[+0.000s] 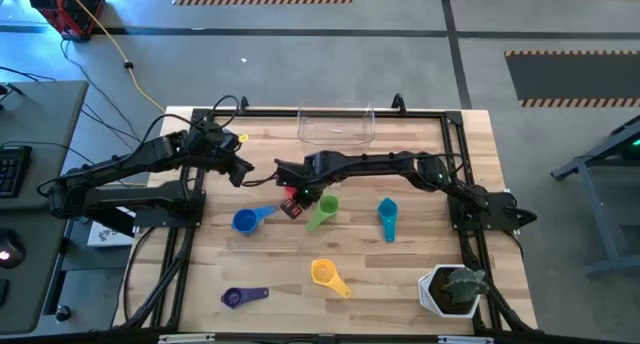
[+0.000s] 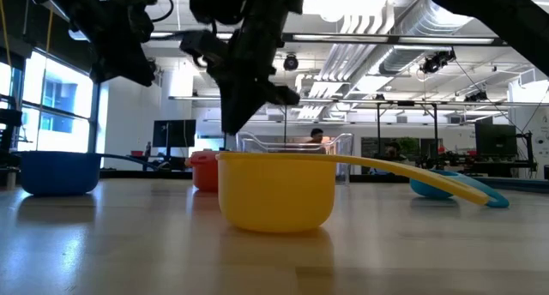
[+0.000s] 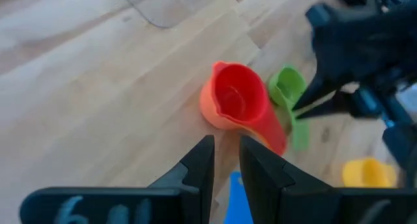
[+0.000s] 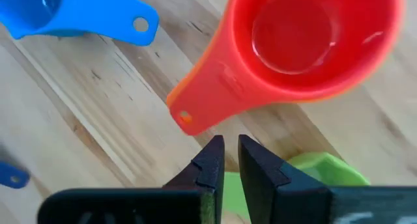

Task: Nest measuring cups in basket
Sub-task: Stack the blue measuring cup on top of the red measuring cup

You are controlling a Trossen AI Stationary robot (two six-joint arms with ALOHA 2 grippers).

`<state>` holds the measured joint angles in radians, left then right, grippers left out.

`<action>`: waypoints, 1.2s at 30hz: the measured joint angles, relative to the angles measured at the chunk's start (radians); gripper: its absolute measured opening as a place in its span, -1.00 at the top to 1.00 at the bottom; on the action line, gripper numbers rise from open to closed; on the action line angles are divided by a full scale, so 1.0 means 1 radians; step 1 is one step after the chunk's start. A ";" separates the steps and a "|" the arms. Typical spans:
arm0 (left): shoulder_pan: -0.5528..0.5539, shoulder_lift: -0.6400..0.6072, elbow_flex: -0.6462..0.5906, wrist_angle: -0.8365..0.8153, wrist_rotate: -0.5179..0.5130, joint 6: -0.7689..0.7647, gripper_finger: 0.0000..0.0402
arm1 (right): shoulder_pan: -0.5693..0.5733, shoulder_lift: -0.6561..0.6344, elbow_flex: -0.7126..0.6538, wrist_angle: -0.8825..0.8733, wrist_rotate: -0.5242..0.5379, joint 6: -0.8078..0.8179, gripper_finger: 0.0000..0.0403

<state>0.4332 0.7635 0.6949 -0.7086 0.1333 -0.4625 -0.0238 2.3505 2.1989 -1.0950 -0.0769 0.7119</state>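
A red cup sits nested in the orange cup [image 1: 293, 206], [image 4: 293, 42], standing on the table mid-left. Around it lie the green cup [image 1: 322, 212], blue cup [image 1: 250, 219], teal cup [image 1: 387, 219], yellow cup [image 1: 328, 275] and purple cup [image 1: 243, 297]. The clear basket [image 1: 336, 125] stands at the far edge. My right gripper [image 4: 231, 152] hovers just above the red-and-orange pair's handle end, fingers all but closed on nothing. My left gripper [image 3: 226, 160] hangs in the air left of the pair, part open and holding nothing.
A white plant pot [image 1: 452, 290] stands at the near right corner. Black frame rails run along the table's left, right and far sides. Bare wood shows between the basket and the cups.
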 joint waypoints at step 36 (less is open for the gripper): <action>-0.323 0.006 0.000 -0.311 0.067 0.318 0.68 | -0.050 -0.122 0.130 -0.203 0.129 -0.150 0.82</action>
<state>0.1102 0.7692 0.6945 -1.0195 0.2001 -0.1444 -0.0742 2.2288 2.3291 -1.2976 0.0525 0.5621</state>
